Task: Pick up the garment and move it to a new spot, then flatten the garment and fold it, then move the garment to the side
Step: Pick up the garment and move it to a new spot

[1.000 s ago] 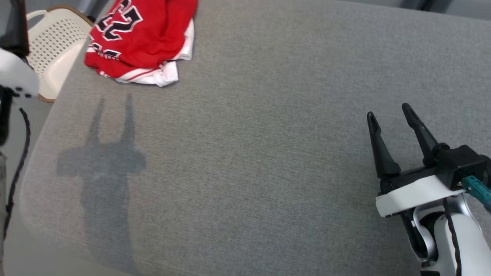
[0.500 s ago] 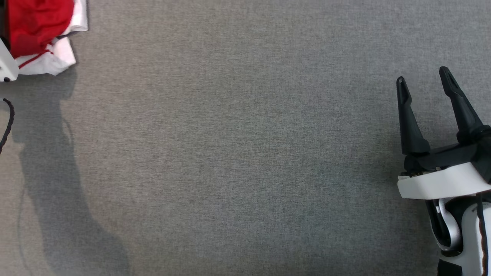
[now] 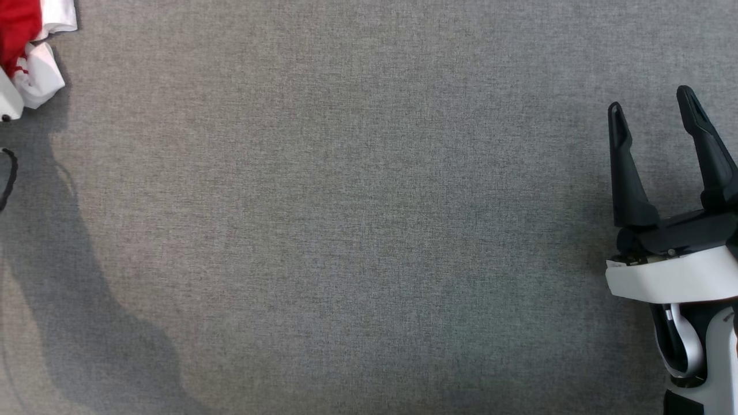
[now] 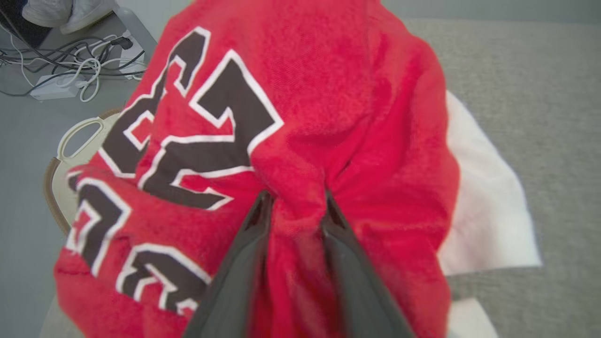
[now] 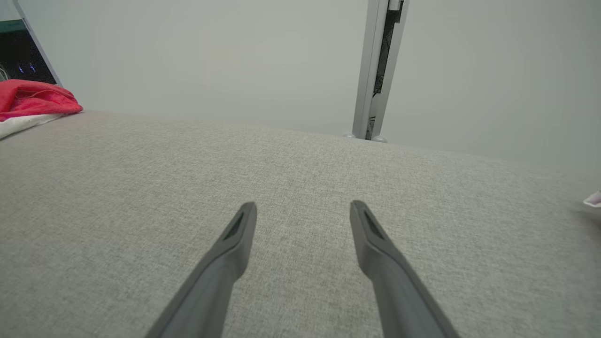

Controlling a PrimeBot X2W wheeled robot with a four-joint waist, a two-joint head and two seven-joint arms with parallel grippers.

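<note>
The left gripper (image 4: 295,203) is clenched on the garment (image 4: 305,94). In the left wrist view its two dark fingers (image 4: 244,263) rise from 6 o'clock, and a ridge of red cloth is pinched between their tips, with creases fanning out from the pinch. The garment is a red jersey with large black numerals edged in white toward 9 o'clock and a white part showing toward 3 o'clock. It lies bunched at the edge of the gray cloth-covered counter (image 4: 540,94), which stretches away toward 2 o'clock. Past the garment at 9 o'clock is the rim of a cream basket (image 4: 77,134) with a handle slot. On the floor at 10 o'clock lie a tangle of cables (image 4: 70,65).

The right gripper (image 3: 650,99) is released, its fingers spread wide with nothing between them. In the head view it stands at 3 o'clock over bare counter (image 3: 346,230), well apart from the garment (image 3: 17,29), which is at 10 o'clock, partly cut off by the edge of the view. In the right wrist view the gripper (image 5: 303,206) points across the counter (image 5: 141,188), with the garment (image 5: 33,98) at 10 o'clock and a pale wall with an upright metal post (image 5: 371,70) at 1 o'clock.
</note>
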